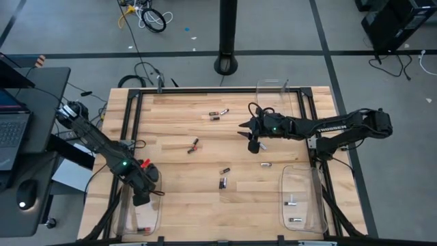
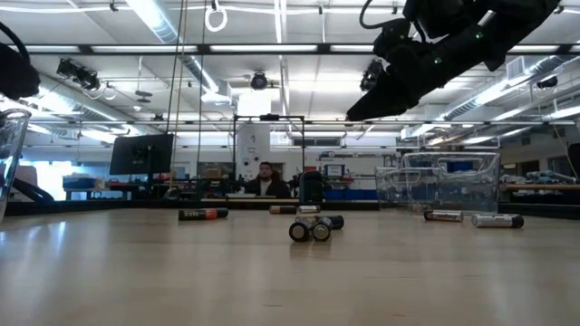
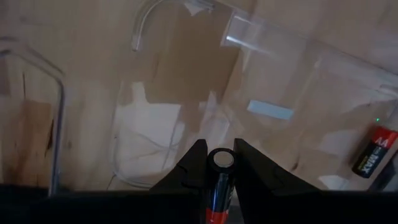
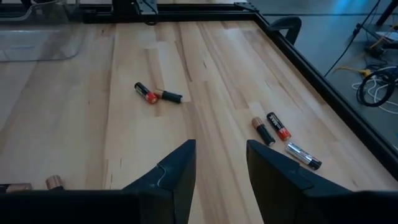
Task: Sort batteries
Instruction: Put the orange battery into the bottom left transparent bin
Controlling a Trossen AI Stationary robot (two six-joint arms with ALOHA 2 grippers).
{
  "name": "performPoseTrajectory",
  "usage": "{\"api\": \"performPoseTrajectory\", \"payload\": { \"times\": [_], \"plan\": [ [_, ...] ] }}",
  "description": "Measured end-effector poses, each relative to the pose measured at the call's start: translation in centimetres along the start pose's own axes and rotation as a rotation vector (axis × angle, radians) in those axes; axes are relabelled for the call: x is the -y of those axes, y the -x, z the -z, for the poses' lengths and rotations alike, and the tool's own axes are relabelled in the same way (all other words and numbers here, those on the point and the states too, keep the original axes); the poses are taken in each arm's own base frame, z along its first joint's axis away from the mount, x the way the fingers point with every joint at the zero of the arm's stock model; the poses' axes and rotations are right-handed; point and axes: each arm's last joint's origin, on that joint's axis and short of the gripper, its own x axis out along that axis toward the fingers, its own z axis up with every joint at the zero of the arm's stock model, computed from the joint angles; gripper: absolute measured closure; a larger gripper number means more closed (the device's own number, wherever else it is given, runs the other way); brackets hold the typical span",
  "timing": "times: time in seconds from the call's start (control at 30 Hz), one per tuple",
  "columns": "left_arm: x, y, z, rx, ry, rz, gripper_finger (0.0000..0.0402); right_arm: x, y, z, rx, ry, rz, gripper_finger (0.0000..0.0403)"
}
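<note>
Several small batteries lie scattered on the wooden table point(image 1: 171, 123): a pair point(image 1: 218, 114) at the far middle, two point(image 1: 193, 145) at the centre, two point(image 1: 223, 176) nearer. My left gripper point(image 3: 219, 155) hangs over the clear tray point(image 1: 140, 215) at the near left, shut on a black and red battery point(image 3: 221, 171). Another battery point(image 3: 375, 151) lies in that tray. My right gripper point(image 4: 221, 180) stands open above the table right of centre point(image 1: 252, 140), with nothing between its fingers. My left gripper pinches the black and red battery by its sides point(image 3: 219, 186) between its two fingers. The fingers point steeply down and lie across the battery. Its round end point(image 3: 222, 159) faces my wrist camera between the fingertips, clear of the tray floor.
A second clear tray point(image 1: 304, 198) at the near right holds two silvery batteries point(image 1: 293, 210). A third clear tray point(image 1: 273, 92) stands at the far right. More batteries point(image 4: 278, 134) lie ahead of my right gripper. A person sits beyond the table point(image 2: 265, 181).
</note>
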Motion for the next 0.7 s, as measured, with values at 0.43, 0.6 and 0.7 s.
{"api": "performPoseTrajectory", "payload": {
  "times": [0.43,0.6,0.7],
  "plan": [
    [0.19,-0.01,-0.21,0.042,-0.045,0.008,0.0343,0.09,-0.01,0.00,0.000,0.009,0.003,0.0251],
    [0.14,-0.01,-0.26,0.054,-0.042,-0.001,0.0343,0.09,-0.01,0.00,0.000,0.009,0.003,0.0251],
    [0.13,-0.01,-0.26,0.054,-0.041,-0.002,0.0343,0.09,-0.01,0.00,0.000,0.009,0.003,0.0251]
  ]
}}
